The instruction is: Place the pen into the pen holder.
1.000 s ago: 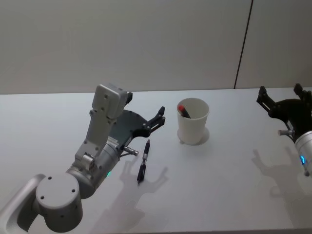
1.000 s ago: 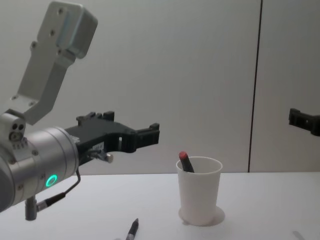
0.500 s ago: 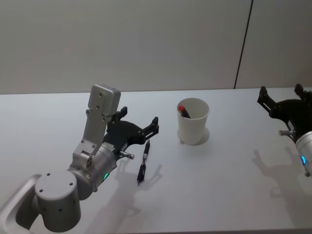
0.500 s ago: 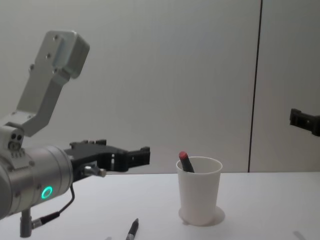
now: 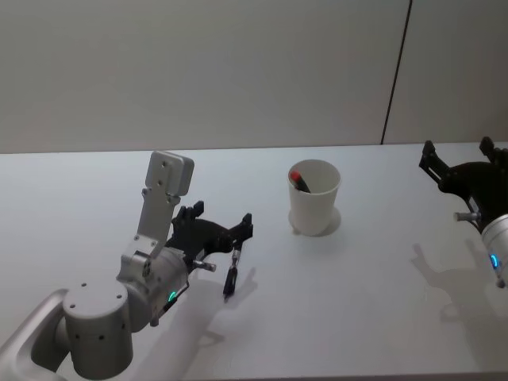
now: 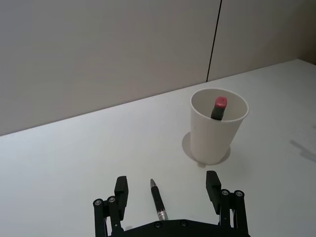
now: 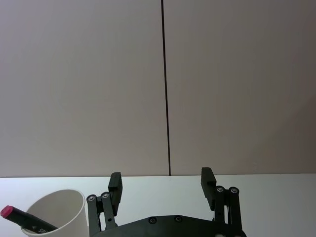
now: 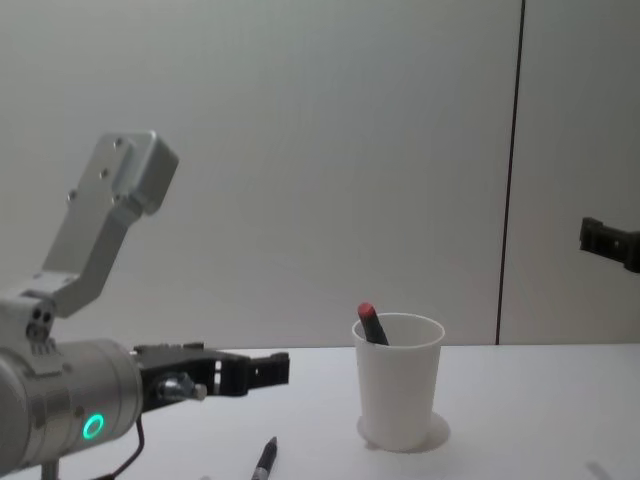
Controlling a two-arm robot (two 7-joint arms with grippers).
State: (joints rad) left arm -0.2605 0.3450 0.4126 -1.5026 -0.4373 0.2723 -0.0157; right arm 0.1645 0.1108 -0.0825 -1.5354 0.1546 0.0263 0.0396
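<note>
A black pen [image 5: 232, 272] lies on the white table [image 5: 357, 302], left of the pen holder [image 5: 314, 199], a white paper cup. A red-capped marker [image 5: 298, 180] leans inside the cup. My left gripper [image 5: 220, 222] hangs open low over the pen's far end, its fingers astride the pen without touching it. In the left wrist view the pen [image 6: 158, 203] lies between the open fingers, with the pen holder [image 6: 218, 129] beyond. The chest view shows the left gripper [image 8: 245, 368] just above the pen [image 8: 264, 460]. My right gripper [image 5: 457, 152] is parked open at the far right.
The table's far edge meets a plain grey wall [image 5: 238, 71] with a dark vertical seam. In the right wrist view the pen holder [image 7: 54, 215] sits ahead of the right gripper [image 7: 161, 178], off to one side. Bare tabletop lies between the cup and the right arm.
My left gripper has come down and drawn back toward me, from above and beyond the pen to low over it. The pen, cup and right arm have not moved.
</note>
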